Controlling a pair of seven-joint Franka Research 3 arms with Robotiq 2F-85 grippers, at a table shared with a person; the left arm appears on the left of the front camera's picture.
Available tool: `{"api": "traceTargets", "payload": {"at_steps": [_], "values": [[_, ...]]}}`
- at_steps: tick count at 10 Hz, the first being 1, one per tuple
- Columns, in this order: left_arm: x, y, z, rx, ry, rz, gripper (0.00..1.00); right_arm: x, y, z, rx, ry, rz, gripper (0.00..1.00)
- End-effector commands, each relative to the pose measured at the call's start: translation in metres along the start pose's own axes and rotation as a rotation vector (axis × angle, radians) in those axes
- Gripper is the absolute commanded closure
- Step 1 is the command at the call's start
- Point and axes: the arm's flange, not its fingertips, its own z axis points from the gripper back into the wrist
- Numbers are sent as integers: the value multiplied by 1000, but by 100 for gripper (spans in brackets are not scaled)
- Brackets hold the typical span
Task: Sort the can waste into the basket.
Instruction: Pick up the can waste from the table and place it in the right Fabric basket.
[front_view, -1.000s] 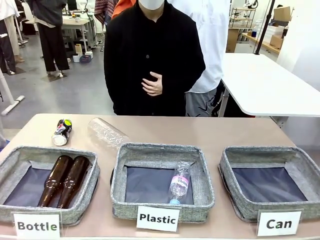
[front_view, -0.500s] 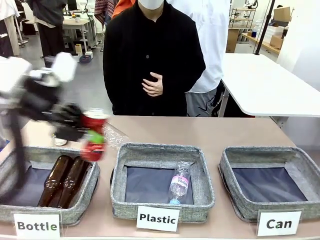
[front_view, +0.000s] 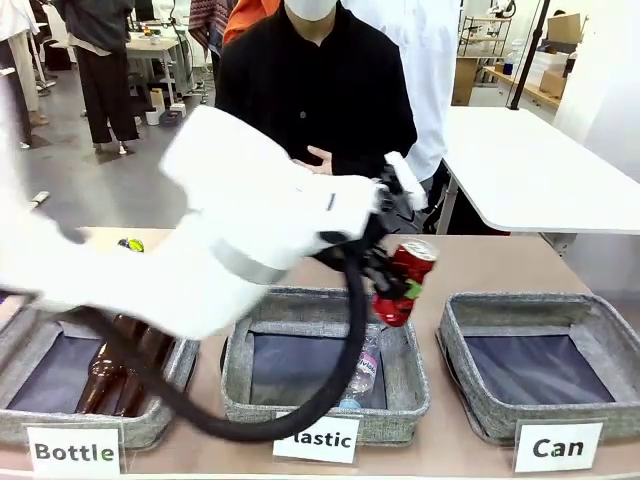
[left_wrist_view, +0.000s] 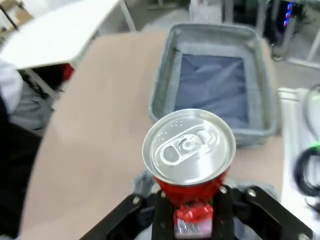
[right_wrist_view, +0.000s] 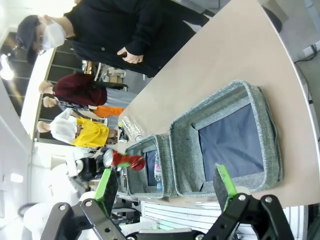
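Two fingers (left_wrist_view: 223, 209) of the left gripper (front_view: 390, 285) pinch the crushed red can (front_view: 408, 272), holding it in the air over the right rim of the basket signed "Plastic" (front_view: 395, 415), near the basket signed "Can" (front_view: 470, 410). The right gripper (right_wrist_view: 165, 186) stands spread with nothing between its green pads (right_wrist_view: 106, 182). The dark can (front_view: 130, 244) lies on the table (front_view: 480, 262) at the far left, behind the left arm (front_view: 250, 230).

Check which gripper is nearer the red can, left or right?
Left. The left gripper is shut on the red can, above the Plastic basket's right rim. The right gripper is open, far off beyond the Can basket.
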Motion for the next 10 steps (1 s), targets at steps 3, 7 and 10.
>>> {"api": "traceTargets", "payload": {"at_steps": [3, 7, 10], "values": [[-10, -13, 39, 0, -22, -18, 74, 2, -1, 1, 24, -10, 24, 0], [22, -21, 20, -64, -177, -119, 74, 0, 0, 0, 0, 0, -1, 0], [123, -35, -32, -270, -114, -275, 74, -13, -11, 56, -181, 253, -12, 0]]}}
